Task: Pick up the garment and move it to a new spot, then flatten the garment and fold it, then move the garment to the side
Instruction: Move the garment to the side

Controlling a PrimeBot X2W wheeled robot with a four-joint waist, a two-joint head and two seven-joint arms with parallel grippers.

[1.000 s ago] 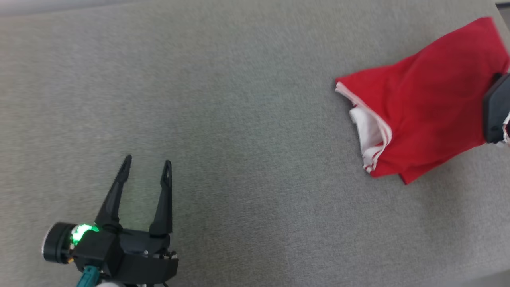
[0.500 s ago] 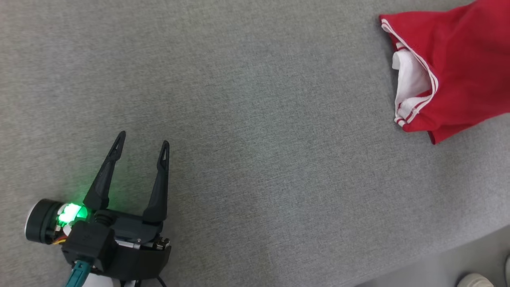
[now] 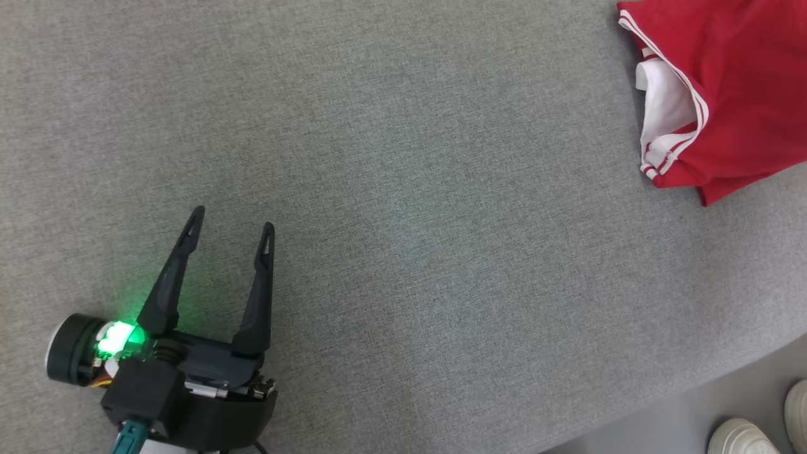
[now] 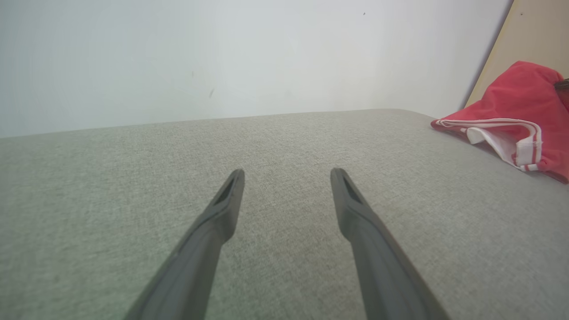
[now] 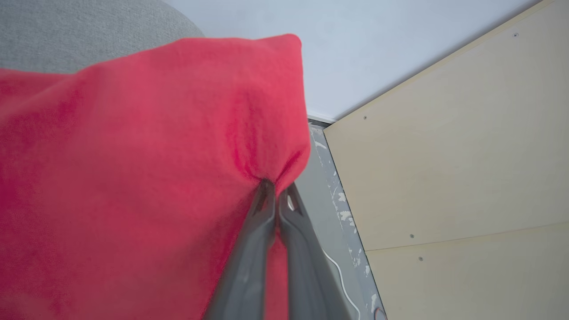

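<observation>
**Figure.** Head and wrist views of a soft red knit garment with a white inner layer and a white-striped hem (image 3: 725,88), judged to be in the last step, its move to the side. The garment sits at the far right of the grey woven upholstered surface (image 3: 403,189), in the upper right corner of the head view. It is well apart from the left gripper (image 3: 234,219), whose two dark fingers are spread wide, with nothing between them, low over bare upholstery. In the right wrist view the right gripper (image 5: 276,186) is clenched on a small pucker of red fabric near one edge of the bundle. The cloth gathers into creases at the pinch and drapes away from it, close to a pale wooden panel (image 5: 444,155). In the left wrist view the striped hem end rests on the surface while the far end rises. The material reads as light, limp and not fragile. It would likely sag and trail from any single hold, and its layers may slide apart if dragged, so the folded shape is probably best kept by lowering it gently, not pulling it. How many layers the pinch takes cannot be told. A sounder hold would be a folded edge or the thicker hem band, where the layers lie together. A person's pale shoes (image 3: 737,438) show on the floor past the near edge of the surface.
</observation>
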